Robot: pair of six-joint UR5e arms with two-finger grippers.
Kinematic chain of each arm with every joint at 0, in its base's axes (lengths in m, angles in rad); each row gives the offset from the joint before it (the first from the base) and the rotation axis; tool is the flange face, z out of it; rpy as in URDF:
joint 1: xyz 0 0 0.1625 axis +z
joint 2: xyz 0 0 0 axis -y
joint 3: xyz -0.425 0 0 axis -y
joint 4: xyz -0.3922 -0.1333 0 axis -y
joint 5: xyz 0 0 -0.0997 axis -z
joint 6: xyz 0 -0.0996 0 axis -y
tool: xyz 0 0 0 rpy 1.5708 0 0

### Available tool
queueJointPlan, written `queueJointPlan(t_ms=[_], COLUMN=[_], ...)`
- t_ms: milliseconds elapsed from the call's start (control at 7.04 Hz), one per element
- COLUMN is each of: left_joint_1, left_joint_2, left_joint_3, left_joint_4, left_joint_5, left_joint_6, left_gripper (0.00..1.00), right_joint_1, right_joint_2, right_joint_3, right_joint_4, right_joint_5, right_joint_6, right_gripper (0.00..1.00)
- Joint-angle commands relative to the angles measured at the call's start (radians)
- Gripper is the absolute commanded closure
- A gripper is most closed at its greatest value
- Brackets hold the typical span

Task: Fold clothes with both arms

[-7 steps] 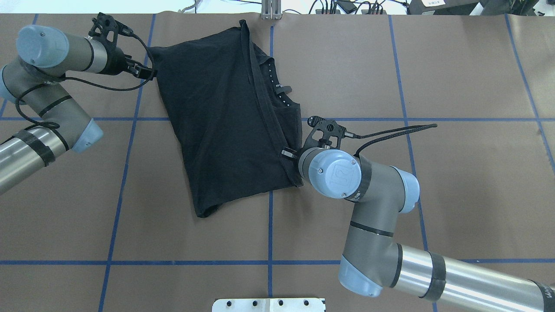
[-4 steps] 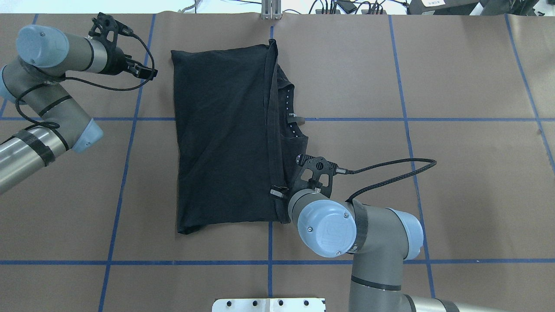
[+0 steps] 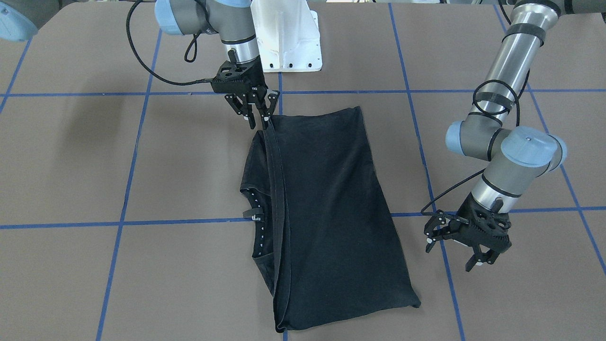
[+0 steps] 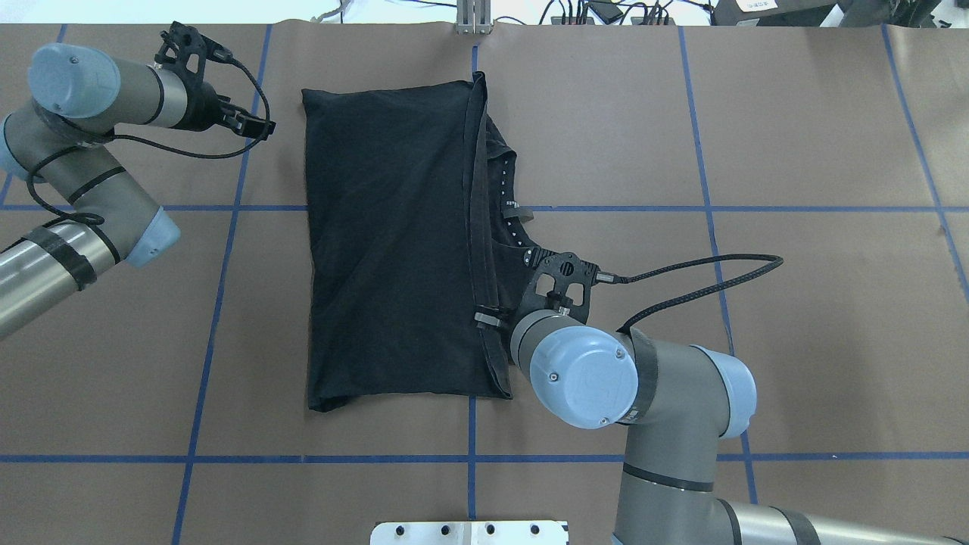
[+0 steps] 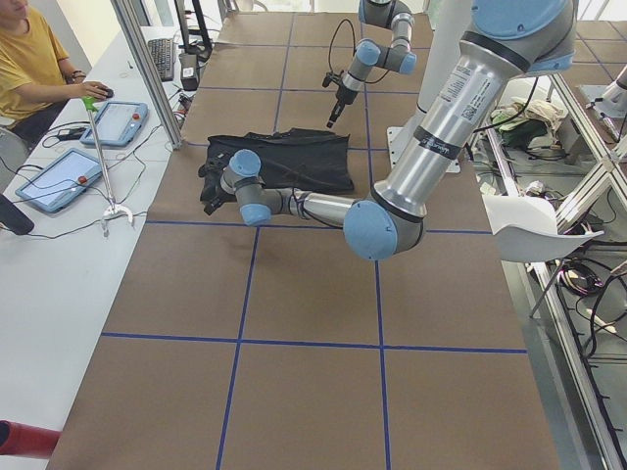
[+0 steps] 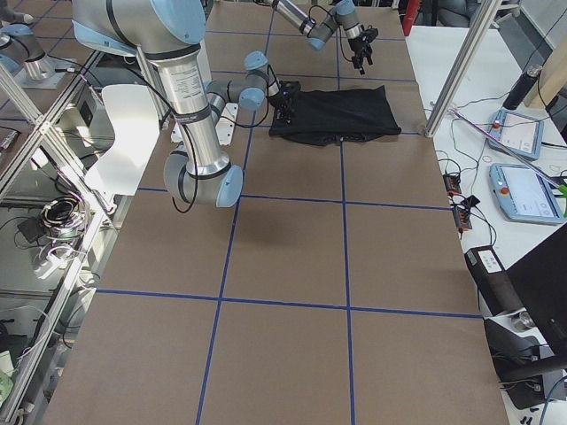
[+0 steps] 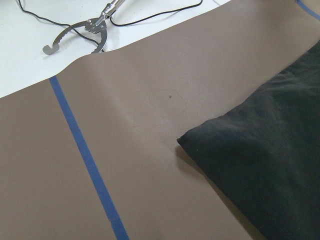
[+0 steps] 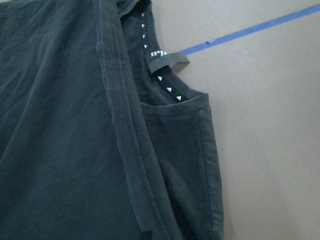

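T-shirt (image 4: pixel 394 242): black, folded lengthwise, laid flat mid-table (image 4: pixel 795 151), collar edge w/ label exposed on robot's right side. Right gripper (image 3: pixel 258 116): fingers opening on shirt hem at near corner. Left gripper (image 3: pixel 461 251): jaws spread, nothing held, positioned just beside far corner, not touching.

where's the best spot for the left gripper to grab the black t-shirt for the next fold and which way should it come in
Probably the free far corner of the black T-shirt, nearest the left gripper. It lies flat and uncovered, with bare table beside it, so come down from above on that outer side, fingers open, and pinch the folded edge.
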Motion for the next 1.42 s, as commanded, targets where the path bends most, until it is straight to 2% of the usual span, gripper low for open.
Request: queueJointPlan(t_ms=[0,142,426,568,852,1278], left_joint_1=[0.000,0.000,0.000,0.000,0.000,0.000], left_joint_2=[-0.001,-0.001,-0.001,-0.001,-0.001,0.000], left_joint_3=[-0.001,-0.007,-0.010,-0.010,-0.011,-0.011], left_joint_4=[0.000,0.000,0.000,0.000,0.000,0.000], left_joint_5=[0.000,0.000,-0.002,-0.002,-0.002,-0.002], left_joint_6=[0.000,0.000,0.000,0.000,0.000,0.000], left_gripper=[0.00,0.00,0.00,0.00,0.00,0.00], right_joint_1=[0.049,0.071,0.108,0.115,0.120,0.120], right_joint_2=[0.023,0.075,0.282,0.350,0.404,0.405], right_joint_3=[-0.010,-0.080,-0.354,-0.463,-0.556,-0.599], right_joint_4=[-0.050,-0.068,-0.116,-0.142,-0.231,-0.254], right_joint_5=[0.024,0.024,0.025,0.025,0.028,0.040], right_joint_6=[-0.110,-0.124,-0.152,-0.188,-0.263,-0.357], right_gripper=[0.00,0.00,0.00,0.00,0.00,0.00])
